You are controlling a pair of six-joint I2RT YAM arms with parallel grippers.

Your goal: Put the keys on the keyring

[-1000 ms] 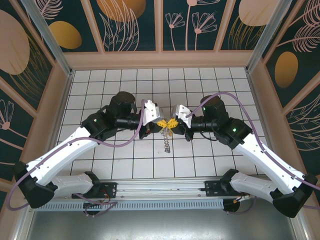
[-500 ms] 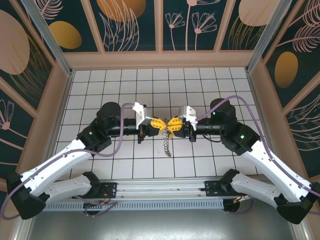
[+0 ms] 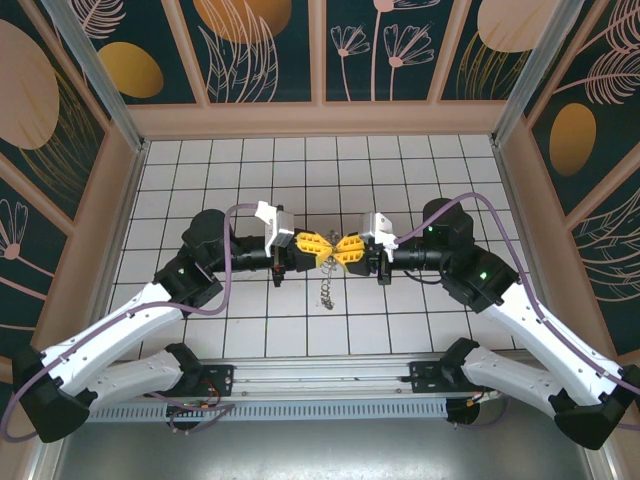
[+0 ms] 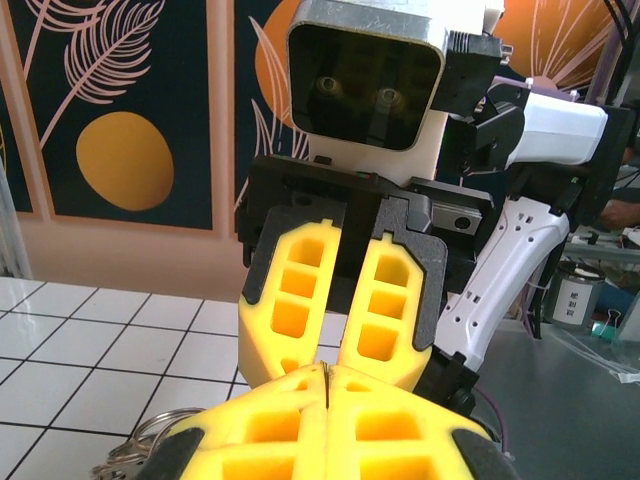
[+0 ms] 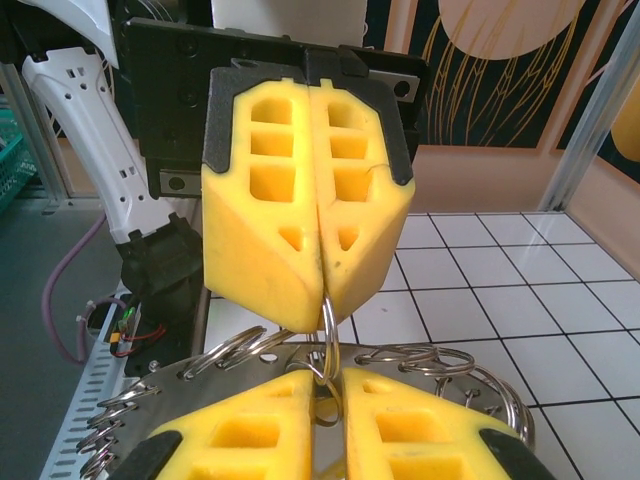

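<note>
The keyring [image 5: 200, 385] is a flat grey metal ring fringed with thin wire loops, held upright in the air between both grippers. My left gripper [image 5: 322, 318] comes in from the left side and is shut on one upright wire loop [image 5: 328, 310]. My right gripper [image 5: 327, 378] is part open at the ring's flat rim just below that loop. From above, the left gripper [image 3: 318, 247] and right gripper [image 3: 341, 250] meet tip to tip, and a string of loops [image 3: 326, 285] dangles under them. In the left wrist view my left gripper [image 4: 327, 370] pinches a thin metal edge. The keys are hidden.
White tiled floor [image 3: 240, 170] lies under the grippers, closed in by wooden walls [image 3: 320, 118] at the back and sides. The metal rail [image 3: 320, 378] with both arm bases runs along the near edge. Purple cables loop over both arms.
Both wrists have levelled out and now face each other tip to tip. The left arm's elbow has drawn back to the left. The dangling loops have shifted slightly left.
</note>
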